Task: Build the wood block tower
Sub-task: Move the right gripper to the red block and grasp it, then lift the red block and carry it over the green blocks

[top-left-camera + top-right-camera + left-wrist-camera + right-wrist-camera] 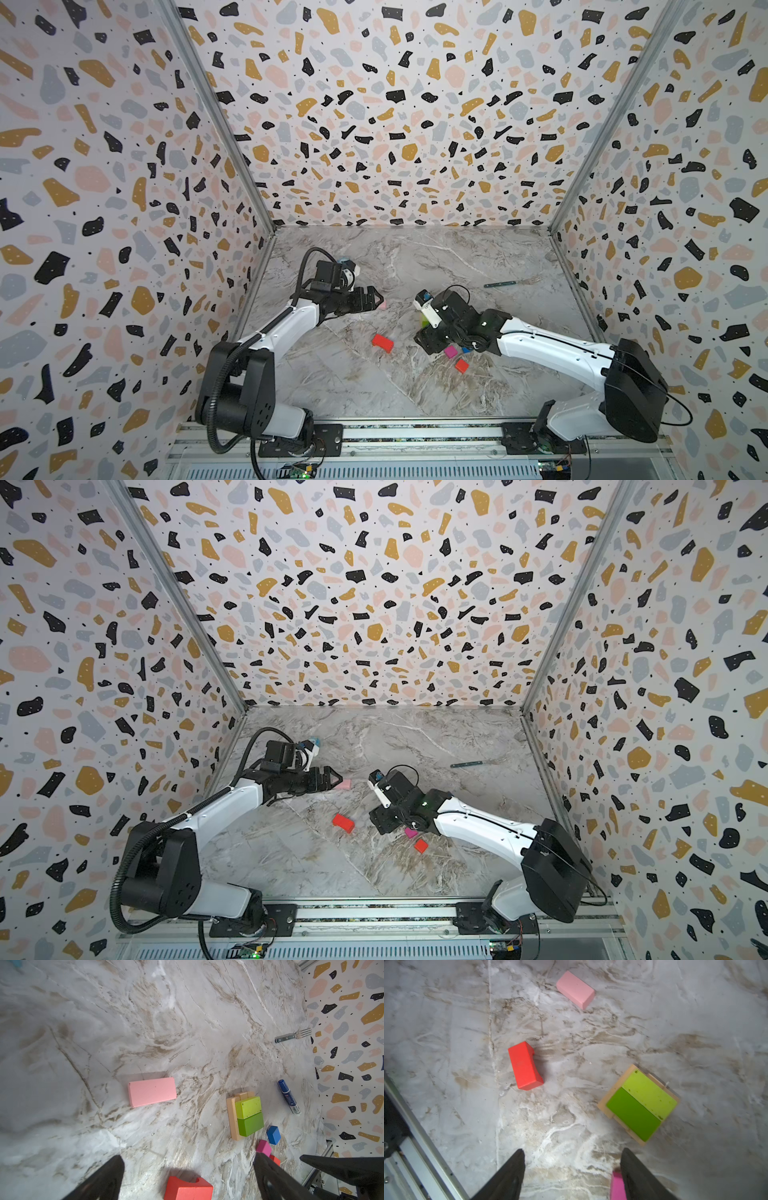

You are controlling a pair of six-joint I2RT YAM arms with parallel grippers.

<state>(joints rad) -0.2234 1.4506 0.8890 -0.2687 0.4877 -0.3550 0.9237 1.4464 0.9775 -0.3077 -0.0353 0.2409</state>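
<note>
A marbled worktop [374, 386]. Nearest the robot's base, an orange-red cube [461, 365], a magenta cube [450, 352] and a blue cube [466, 350] sit close together. The right fingers [508, 1176] hang spread apart and empty, with the magenta cube just beside one. A red oblong [382, 343] lies to their left. Beyond, the tower [641, 1103] is a tan base [231, 1120] carrying two green blocks [248, 1106] side by side. The left fingers [99, 1180] are wide apart, holding nothing. The pink block [152, 1092] lies flat just past them. Off to the right lie a marker pen [288, 1096] and a fork [513, 284].
</note>
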